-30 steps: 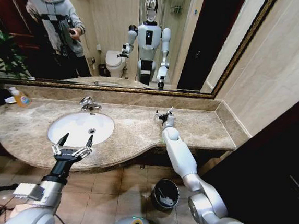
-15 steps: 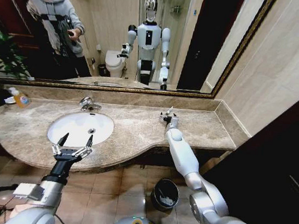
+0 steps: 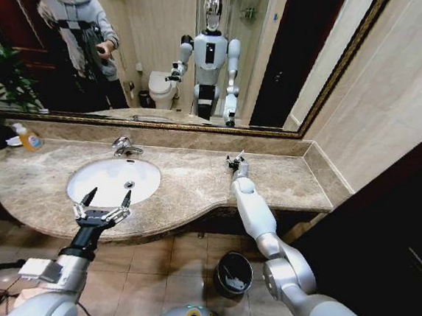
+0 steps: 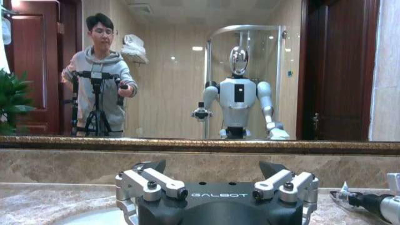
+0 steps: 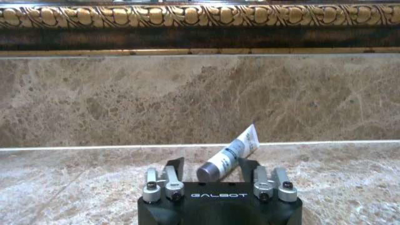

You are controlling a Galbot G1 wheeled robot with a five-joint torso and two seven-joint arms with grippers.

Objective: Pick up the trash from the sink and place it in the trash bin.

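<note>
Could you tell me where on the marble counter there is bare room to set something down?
The widest bare patch lies between the white oval sink and the right gripper, which sits over the beige marble counter with a small white tube at its fingers. The right end by the wall is free. The far-left corner is crowded by an orange-liquid bottle.

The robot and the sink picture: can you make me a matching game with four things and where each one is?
Things:
1. left tool
2. right tool
3. trash bin
4. orange bottle

Places:
A. on the floor below the counter edge
B. far left of the counter, by the mirror
C. open, over the front rim of the sink
D. over the counter to the right of the sink, closing on a small white tube

Pairs: 1-C, 2-D, 3-A, 4-B
</note>
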